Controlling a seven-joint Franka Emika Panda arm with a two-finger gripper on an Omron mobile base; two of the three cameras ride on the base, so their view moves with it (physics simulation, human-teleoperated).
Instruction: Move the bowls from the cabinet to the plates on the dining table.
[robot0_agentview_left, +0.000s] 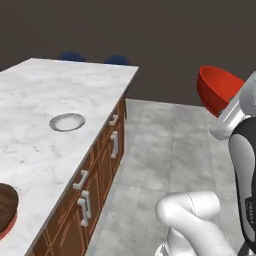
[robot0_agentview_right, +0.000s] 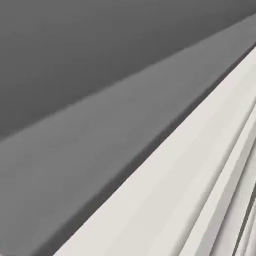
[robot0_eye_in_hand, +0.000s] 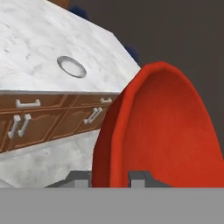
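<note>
No text, label, brand, number or sign can be read anywhere; a faint mark on the arm's dark lower link (robot0_agentview_left: 248, 210) at the right edge of the left base view is too small and blurred to make out

The brown bowl (robot0_agentview_left: 7, 205) is cut off at the left edge. The red bowl (robot0_eye_in_hand: 162, 131) does not hide the fingertips.

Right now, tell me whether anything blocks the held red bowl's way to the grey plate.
Nothing visible does. The red bowl hangs over open floor beside the dining table; bare marble surrounds the grey plate.
</note>
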